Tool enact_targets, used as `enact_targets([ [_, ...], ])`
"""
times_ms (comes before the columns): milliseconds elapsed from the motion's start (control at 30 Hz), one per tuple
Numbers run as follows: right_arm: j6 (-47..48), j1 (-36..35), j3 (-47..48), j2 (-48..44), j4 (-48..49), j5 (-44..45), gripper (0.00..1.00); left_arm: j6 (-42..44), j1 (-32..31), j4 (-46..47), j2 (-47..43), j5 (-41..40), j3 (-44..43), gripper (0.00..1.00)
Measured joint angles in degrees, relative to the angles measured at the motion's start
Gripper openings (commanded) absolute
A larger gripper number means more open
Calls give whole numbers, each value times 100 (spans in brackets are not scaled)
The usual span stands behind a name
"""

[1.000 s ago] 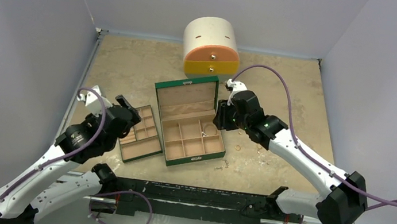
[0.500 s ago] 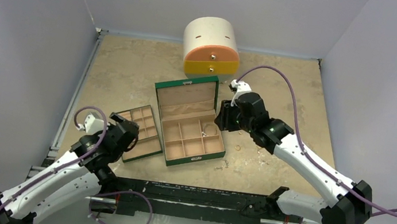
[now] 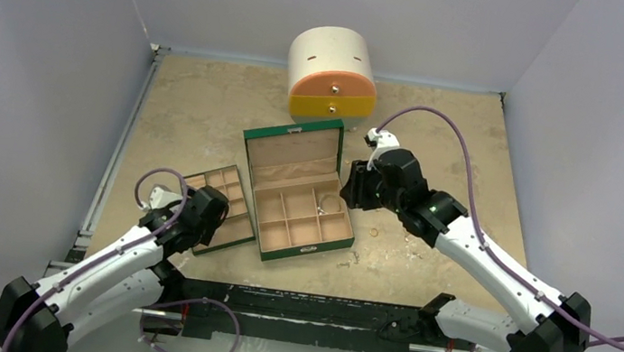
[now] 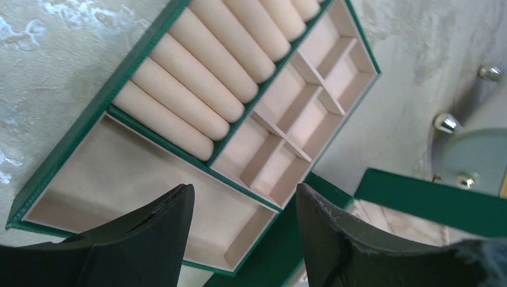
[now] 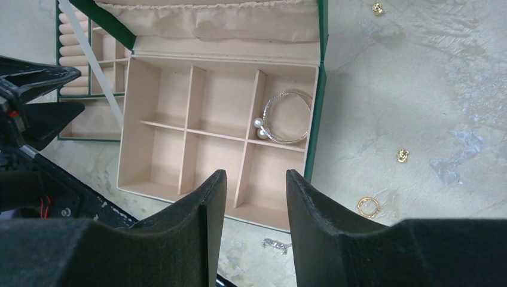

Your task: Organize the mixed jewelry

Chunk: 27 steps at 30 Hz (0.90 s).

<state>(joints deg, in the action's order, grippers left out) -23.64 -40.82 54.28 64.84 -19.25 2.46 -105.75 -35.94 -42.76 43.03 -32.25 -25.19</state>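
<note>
Our right gripper hangs part open and empty above the green tan-lined box, likely scouting the small gold hoop at lower right; our left gripper hovers, open wider.

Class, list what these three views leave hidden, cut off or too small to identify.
- Top view: loose pieces beside the green box, too small to identify.
- Right wrist view: box's nearest compartments, partly hidden behind the right hand.
- Left wrist view: drawer chest, blurred and cut off by the right edge.
</note>
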Motion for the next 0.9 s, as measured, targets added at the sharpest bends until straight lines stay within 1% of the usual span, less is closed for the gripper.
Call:
enact_targets([
  [67,-2,0,-2,-28,-24,0,45,31,289,188,111,254,114,58],
  [200,-26,0,-9,-94,-61,0,45,44,638,428,275,669,286,54],
  [433,-46,0,-31,-164,-144,-44,45,61,728,647,625,1003,319,49],
  [633,-46,0,-35,-173,-153,-44,46,61,839,682,815,1088,304,46],
  [900,-44,0,-37,-225,-190,-39,46,216,1088,756,1128,1268,186,40],
])
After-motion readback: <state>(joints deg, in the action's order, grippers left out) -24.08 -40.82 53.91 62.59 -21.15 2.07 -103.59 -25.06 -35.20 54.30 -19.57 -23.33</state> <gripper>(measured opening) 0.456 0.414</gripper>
